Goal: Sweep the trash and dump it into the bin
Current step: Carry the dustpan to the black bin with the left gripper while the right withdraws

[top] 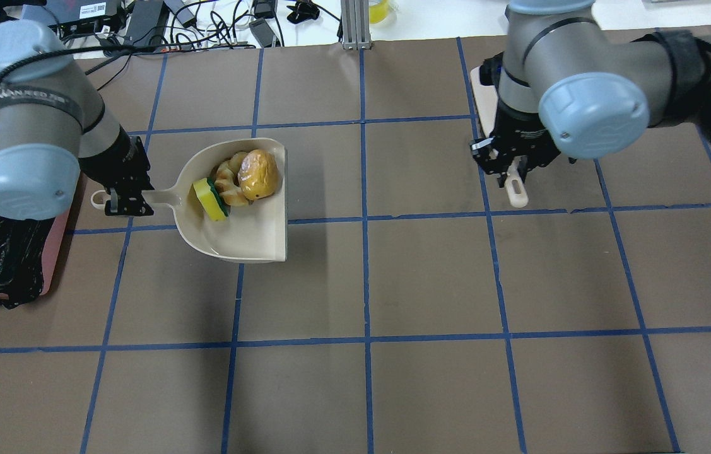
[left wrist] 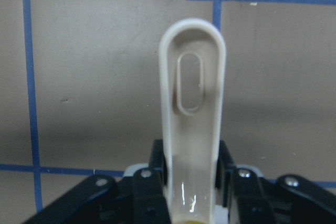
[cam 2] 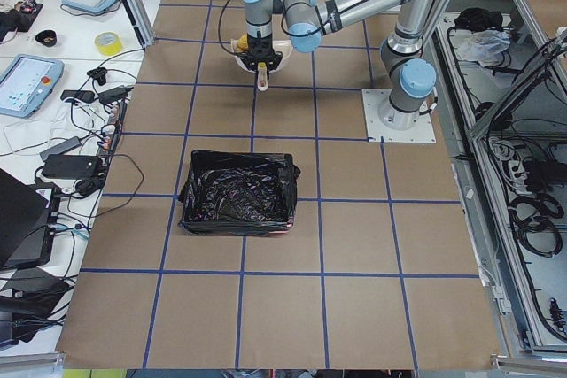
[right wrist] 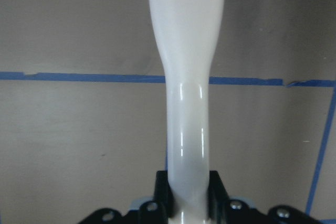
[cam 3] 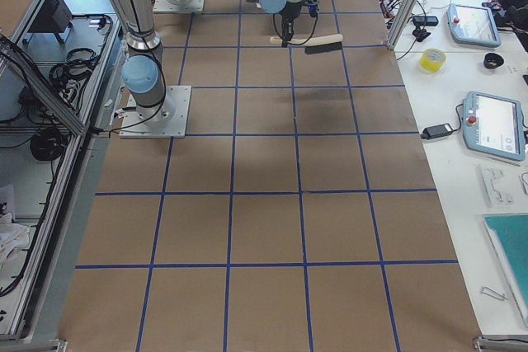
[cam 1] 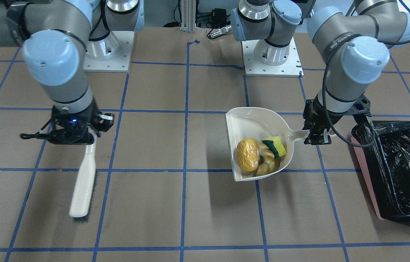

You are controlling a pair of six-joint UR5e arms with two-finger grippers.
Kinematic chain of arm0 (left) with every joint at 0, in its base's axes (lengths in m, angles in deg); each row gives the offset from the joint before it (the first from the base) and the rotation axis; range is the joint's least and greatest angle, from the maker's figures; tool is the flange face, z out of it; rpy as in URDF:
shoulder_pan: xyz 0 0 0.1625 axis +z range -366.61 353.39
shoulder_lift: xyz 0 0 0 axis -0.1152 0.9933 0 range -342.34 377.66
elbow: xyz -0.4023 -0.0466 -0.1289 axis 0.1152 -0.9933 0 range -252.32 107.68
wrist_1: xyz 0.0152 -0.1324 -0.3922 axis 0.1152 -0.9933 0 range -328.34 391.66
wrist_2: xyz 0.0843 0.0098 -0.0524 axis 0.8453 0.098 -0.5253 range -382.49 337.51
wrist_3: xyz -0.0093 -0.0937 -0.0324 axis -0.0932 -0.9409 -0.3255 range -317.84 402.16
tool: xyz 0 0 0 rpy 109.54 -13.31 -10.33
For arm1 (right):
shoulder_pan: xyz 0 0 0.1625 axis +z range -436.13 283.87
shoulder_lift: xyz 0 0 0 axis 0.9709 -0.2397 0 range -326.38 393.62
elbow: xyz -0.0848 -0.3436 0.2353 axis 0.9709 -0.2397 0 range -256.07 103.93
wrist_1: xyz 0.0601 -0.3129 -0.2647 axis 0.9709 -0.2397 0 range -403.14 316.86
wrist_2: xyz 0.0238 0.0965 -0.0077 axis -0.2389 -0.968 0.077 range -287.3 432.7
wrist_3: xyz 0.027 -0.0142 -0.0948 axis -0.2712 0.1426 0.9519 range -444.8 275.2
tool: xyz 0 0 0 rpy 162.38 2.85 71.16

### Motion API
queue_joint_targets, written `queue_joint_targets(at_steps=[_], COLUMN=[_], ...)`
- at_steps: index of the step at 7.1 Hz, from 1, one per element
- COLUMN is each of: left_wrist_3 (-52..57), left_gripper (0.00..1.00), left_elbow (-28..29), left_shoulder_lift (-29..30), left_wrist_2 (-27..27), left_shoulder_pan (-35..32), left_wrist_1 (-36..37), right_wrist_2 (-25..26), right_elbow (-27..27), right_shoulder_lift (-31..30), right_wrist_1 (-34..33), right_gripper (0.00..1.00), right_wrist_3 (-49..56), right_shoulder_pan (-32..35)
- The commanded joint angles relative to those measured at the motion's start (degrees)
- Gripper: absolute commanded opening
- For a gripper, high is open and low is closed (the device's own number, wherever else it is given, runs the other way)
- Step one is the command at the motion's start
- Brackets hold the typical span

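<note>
Clamping the dustpan (cam 1: 252, 122) handle in the left gripper (cam 1: 315, 137), holding the lump (cam 1: 247, 154), croissant (cam 1: 267, 162) and sponge (cam 1: 277, 145) inside, near the bin (cam 1: 367, 178) at the worktop's left edge. Pinching the brush (cam 1: 83, 183) in the right gripper (cam 1: 92, 136). Risking a spill short of the bin (lump sitting by the open lip) by tilting early.

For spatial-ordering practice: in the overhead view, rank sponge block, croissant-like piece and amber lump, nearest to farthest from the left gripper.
1. Yellow sponge block with green side, nearest the beige plastic dustpan's handle.
2. Curved tan-and-white croissant-like piece, mid-pan.
3. Glossy amber-yellow lump, by the open edge.
</note>
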Motion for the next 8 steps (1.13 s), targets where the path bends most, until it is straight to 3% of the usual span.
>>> queue_joint_targets(at_steps=[1, 5, 8], left_wrist_3=[2.36, 26.75, 33.03], left_gripper=[0.00, 0.00, 0.00], left_elbow=[5.29, 13.01, 19.26], left_shoulder_lift=[0.26, 3.94, 9.03], left_wrist_2=[-7.25, -6.60, -2.81], left_shoulder_pan=[6.48, 22.75, 27.60], left_wrist_1=[-2.32, -2.85, -2.15], right_wrist_2=[0.69, 0.25, 0.86], right_elbow=[-0.02, 0.50, 0.76], right_shoulder_lift=[4.26, 10.25, 11.41], right_wrist_1=[-1.89, -5.78, -6.83], right_gripper=[0.00, 0.00, 0.00], right_wrist_3=[5.22, 13.75, 15.60], right_shoulder_pan=[-10.35, -16.70, -18.64])
